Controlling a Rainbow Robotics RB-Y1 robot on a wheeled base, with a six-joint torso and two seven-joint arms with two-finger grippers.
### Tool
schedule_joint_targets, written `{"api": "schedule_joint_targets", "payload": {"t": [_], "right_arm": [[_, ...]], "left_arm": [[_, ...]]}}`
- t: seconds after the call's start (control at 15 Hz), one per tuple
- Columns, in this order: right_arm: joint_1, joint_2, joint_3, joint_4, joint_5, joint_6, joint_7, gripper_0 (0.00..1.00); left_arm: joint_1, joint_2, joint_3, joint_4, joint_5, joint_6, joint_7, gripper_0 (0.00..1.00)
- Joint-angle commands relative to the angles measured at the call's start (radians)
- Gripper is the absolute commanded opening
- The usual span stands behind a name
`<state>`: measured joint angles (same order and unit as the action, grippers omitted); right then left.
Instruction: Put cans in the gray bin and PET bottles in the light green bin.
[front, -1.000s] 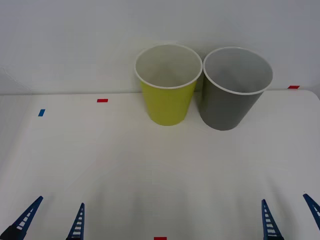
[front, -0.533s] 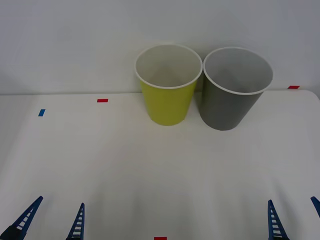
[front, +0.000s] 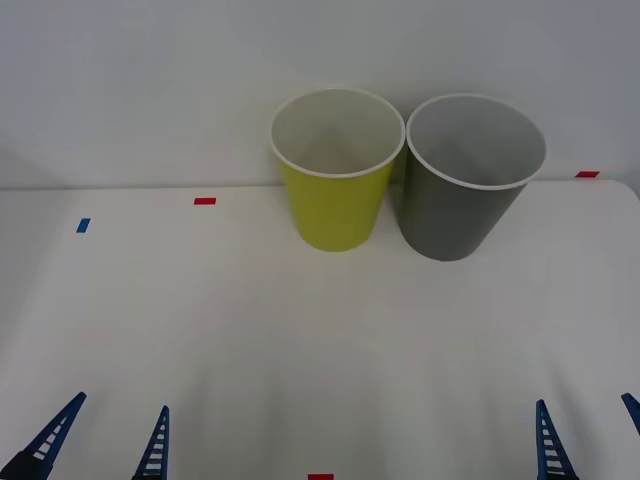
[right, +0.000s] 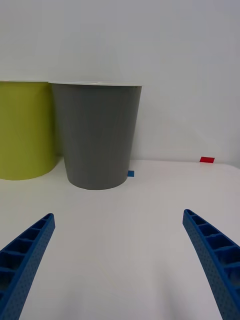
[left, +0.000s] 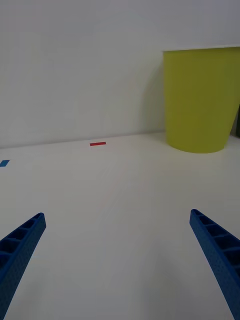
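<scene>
The gray bin (front: 468, 190) and light green bin (front: 337, 180) are set side by side for sorting; left claw (front: 98, 440) and right claw (front: 590, 440) are held open, empty, low over the counter (front: 250, 330).

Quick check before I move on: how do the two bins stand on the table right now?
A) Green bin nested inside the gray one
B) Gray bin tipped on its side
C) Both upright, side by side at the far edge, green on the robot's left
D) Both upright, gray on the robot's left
C: the light green bin and the gray bin both stand upright side by side, green on the left.
</scene>
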<state>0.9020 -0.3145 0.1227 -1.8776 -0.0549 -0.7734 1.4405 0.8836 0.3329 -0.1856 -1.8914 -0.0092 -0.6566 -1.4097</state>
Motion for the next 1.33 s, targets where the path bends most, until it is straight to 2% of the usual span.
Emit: {"api": "schedule_joint_targets", "payload": {"t": [0.07,1.33], "right_arm": [[0.0,0.0,0.0,0.0,0.0,0.0,0.0,0.88],[0.0,0.0,0.0,0.0,0.0,0.0,0.0,0.88]], "left_arm": [[0.0,0.0,0.0,0.0,0.0,0.0,0.0,1.0],[0.0,0.0,0.0,0.0,0.0,0.0,0.0,1.0]]}}
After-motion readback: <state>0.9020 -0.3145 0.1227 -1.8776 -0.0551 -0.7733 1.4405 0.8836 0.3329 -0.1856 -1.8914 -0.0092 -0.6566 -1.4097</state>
